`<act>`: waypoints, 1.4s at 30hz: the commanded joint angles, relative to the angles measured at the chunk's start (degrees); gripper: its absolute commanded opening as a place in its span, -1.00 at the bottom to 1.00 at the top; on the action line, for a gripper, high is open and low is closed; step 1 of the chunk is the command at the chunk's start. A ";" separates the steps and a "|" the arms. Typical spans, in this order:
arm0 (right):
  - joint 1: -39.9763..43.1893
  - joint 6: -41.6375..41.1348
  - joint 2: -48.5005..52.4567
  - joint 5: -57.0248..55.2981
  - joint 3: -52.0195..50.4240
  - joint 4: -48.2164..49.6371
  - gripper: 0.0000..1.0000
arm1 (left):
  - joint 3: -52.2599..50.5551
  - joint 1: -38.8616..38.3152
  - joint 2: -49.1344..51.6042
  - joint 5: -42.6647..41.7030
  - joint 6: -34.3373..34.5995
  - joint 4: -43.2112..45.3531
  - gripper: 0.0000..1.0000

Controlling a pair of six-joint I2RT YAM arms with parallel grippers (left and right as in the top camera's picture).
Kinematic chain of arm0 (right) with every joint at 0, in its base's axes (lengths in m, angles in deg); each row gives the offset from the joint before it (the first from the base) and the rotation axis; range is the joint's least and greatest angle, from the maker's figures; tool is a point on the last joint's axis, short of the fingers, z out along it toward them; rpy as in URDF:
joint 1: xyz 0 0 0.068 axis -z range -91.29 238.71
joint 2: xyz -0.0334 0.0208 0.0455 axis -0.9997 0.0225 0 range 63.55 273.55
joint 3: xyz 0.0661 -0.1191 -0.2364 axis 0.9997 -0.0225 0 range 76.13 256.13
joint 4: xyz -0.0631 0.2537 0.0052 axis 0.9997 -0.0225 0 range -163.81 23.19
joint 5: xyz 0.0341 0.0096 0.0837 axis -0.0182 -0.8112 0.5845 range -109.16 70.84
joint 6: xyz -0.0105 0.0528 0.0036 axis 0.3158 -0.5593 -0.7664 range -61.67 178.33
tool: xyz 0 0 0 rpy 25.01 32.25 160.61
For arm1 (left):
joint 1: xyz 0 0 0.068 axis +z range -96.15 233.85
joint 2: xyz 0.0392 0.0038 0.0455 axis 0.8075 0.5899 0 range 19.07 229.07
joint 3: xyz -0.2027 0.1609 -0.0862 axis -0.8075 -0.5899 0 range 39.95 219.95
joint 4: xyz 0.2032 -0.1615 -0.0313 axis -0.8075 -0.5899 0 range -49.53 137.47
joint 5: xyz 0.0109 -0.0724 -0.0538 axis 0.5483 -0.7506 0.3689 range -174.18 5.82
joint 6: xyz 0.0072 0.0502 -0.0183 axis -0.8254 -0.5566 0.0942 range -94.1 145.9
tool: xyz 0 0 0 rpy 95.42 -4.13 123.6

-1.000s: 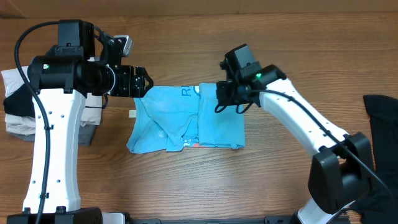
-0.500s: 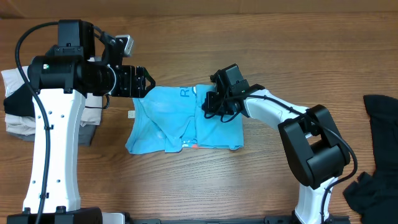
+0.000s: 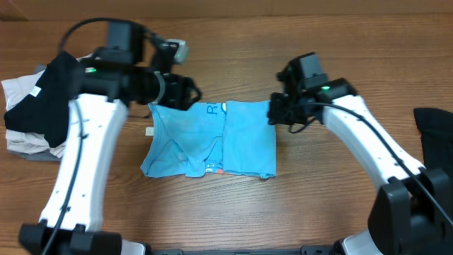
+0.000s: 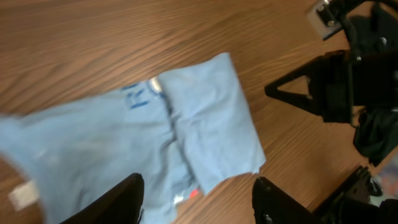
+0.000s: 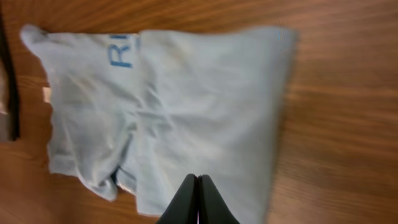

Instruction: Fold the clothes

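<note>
Blue shirt (image 3: 212, 138) lies flat mid-tabletop (image 3: 318, 205), side flap apparently laid; right fingers (image 5: 189, 202), together and empty, have backed off to its right edge while left fingers (image 4: 124, 202), apart and empty, swing in over its top-left corner, likely for the next fold.

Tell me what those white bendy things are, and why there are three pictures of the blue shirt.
They are two robot arms at a wooden table, each ending in a two-finger gripper. One picture looks down from above; the other two come from cameras on the wrists. A sky-blue T-shirt, partly folded, lies in the middle. A pile of black and white clothes sits beside the left arm, a black garment by the right. The left gripper is open, the right gripper is shut; neither holds anything.
</note>
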 commanded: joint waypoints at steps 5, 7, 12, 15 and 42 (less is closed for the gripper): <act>1.60 1.05 2.03 -1.38 -6.21 -4.87 -0.92 | -8.22 -8.33 11.41 -0.61 9.64 14.67 -0.20; 1.53 1.33 2.34 0.66 -8.39 -4.50 -0.92 | -8.76 -9.70 15.30 -2.16 10.23 16.63 -0.30; 1.53 4.28 2.38 6.45 -12.92 -2.25 -0.92 | -8.76 -12.37 25.03 -6.23 10.40 19.47 -0.52; 1.53 4.31 2.38 6.99 -14.93 -2.23 -0.92 | -8.76 -12.70 29.33 -5.18 11.72 19.69 -0.71; 1.49 10.40 -2.91 16.48 -15.19 0.39 -0.92 | 7.23 -6.14 20.02 6.91 7.67 2.34 -0.03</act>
